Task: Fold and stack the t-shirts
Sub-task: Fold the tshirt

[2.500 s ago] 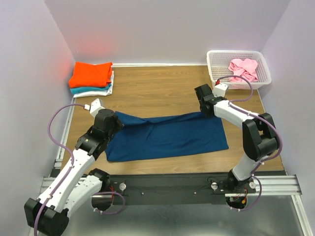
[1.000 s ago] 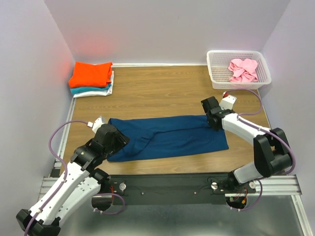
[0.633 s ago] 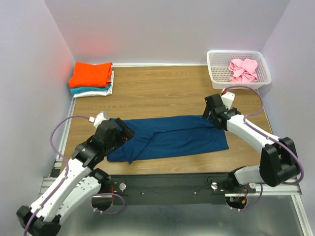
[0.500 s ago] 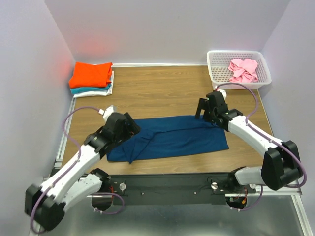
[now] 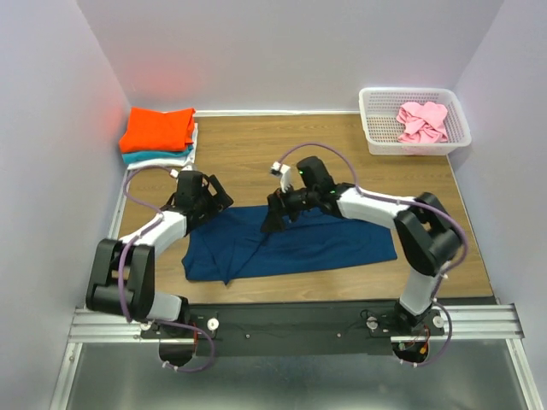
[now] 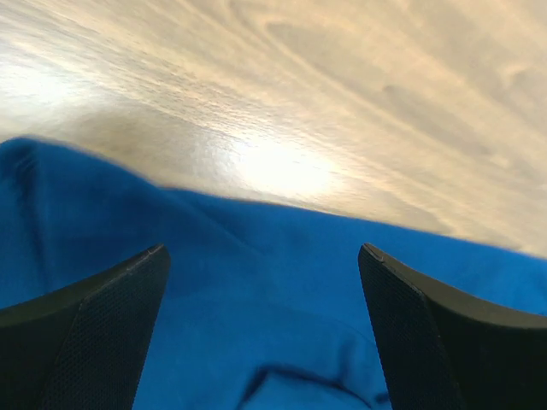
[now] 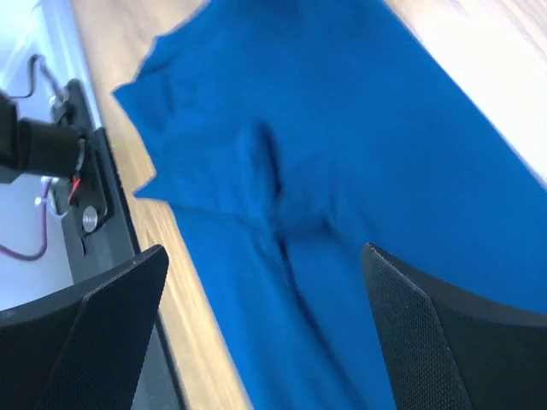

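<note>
Top external view: nearest the arms' bases, the navy t-shirt [image 5: 325, 243] lies flat on the table [image 5: 282, 154] as a long folded band, with a loose crease at its left end. Its outline matches that of half a second ago, but both arms have shifted. The left gripper [image 5: 212, 198], then over the shirt's left end, now sits at the shirt's far left corner, its arm bent back tight. The right gripper [image 5: 273, 220] has left the shirt's far right corner and hangs over the far edge, left of the shirt's middle. Well beyond the shirt's left end, the orange t-shirt [image 5: 158, 128] tops the teal t-shirt [image 5: 147, 157] and the white t-shirt [image 5: 171, 163] in a folded stack. Beyond the shirt's right end, the pink t-shirt [image 5: 423, 120] lies crumpled in the basket [image 5: 406, 90].

The wrist views add what the top one hides: both claws are released, fingers spread wide with nothing between them. The left wrist view shows blue cloth below and bare wood past the shirt's edge. The right wrist view shows the creased ridge, and a metal rail [image 7: 85, 184] with a cable [image 7: 34, 248] beside the shirt.
</note>
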Available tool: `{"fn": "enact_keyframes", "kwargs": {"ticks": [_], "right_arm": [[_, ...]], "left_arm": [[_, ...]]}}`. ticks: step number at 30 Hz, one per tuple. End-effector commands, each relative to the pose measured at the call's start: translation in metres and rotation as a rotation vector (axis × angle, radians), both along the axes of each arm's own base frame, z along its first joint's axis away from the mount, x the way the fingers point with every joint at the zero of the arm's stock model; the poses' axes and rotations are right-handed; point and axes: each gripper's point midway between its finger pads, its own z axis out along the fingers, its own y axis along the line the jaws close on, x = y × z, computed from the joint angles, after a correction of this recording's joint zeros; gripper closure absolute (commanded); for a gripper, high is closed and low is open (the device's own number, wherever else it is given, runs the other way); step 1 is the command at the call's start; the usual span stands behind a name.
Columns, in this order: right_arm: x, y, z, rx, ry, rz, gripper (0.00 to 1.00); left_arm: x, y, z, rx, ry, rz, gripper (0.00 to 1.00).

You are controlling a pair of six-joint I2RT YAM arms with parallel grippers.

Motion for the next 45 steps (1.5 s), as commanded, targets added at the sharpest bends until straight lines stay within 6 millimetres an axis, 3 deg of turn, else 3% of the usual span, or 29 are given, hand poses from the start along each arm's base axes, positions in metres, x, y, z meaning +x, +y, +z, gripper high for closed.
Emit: {"fn": "enact_keyframes", "kwargs": {"ticks": [1, 2, 3, 6, 9, 10, 16, 18, 23, 24, 25, 31, 35, 40, 45], "right_arm": [[-0.006, 0.043, 0.011, 0.122, -0.077, 0.249, 0.0], [-0.01, 0.051, -0.005, 0.109, -0.053, 0.277, 0.0], [-0.005, 0.062, 0.0, 0.122, -0.079, 0.296, 0.0], [-0.012, 0.081, -0.011, 0.12, -0.07, 0.346, 0.0], [-0.015, 0.096, -0.037, 0.106, -0.054, 0.397, 0.0], [-0.013, 0.104, -0.033, 0.121, -0.061, 0.41, 0.0], [-0.023, 0.118, -0.054, 0.093, -0.035, 0.453, 0.0], [-0.03, 0.113, -0.06, 0.071, -0.02, 0.462, 0.0], [-0.053, 0.092, -0.054, 0.047, -0.024, 0.48, 0.0], [-0.058, 0.091, -0.04, 0.06, -0.056, 0.487, 0.0], [-0.068, 0.081, -0.047, 0.039, -0.038, 0.489, 0.0], [-0.098, 0.06, -0.026, 0.063, -0.033, 0.52, 0.0], [-0.118, 0.04, -0.03, 0.041, -0.009, 0.524, 0.0], [-0.108, 0.026, -0.031, -0.037, -0.07, 0.419, 0.0], [-0.069, 0.019, -0.021, -0.142, -0.163, 0.172, 0.0]], "left_arm": [[0.012, -0.014, -0.019, -0.065, -0.004, -0.132, 0.02], [0.012, -0.011, -0.032, -0.068, 0.029, -0.127, 0.02], [0.012, -0.009, -0.037, -0.069, 0.042, -0.124, 0.02], [0.009, -0.005, -0.052, -0.066, 0.078, -0.115, 0.02], [0.008, -0.003, -0.053, -0.061, 0.078, -0.114, 0.02], [0.008, -0.003, -0.053, -0.06, 0.078, -0.115, 0.02], [0.005, -0.001, -0.055, -0.05, 0.091, -0.111, 0.02], [0.006, 0.002, -0.054, -0.042, 0.09, -0.104, 0.02], [0.011, 0.01, -0.05, -0.013, 0.084, -0.073, 0.02], [0.012, 0.011, -0.049, -0.01, 0.081, -0.07, 0.02], [0.012, 0.012, -0.049, -0.005, 0.084, -0.064, 0.02], [0.019, 0.02, -0.045, 0.022, 0.08, -0.037, 0.02], [0.022, 0.023, -0.043, 0.035, 0.075, -0.035, 0.02], [0.029, 0.022, -0.03, 0.039, 0.036, -0.052, 0.02], [0.029, 0.021, -0.007, 0.043, -0.002, -0.06, 0.02]]}}
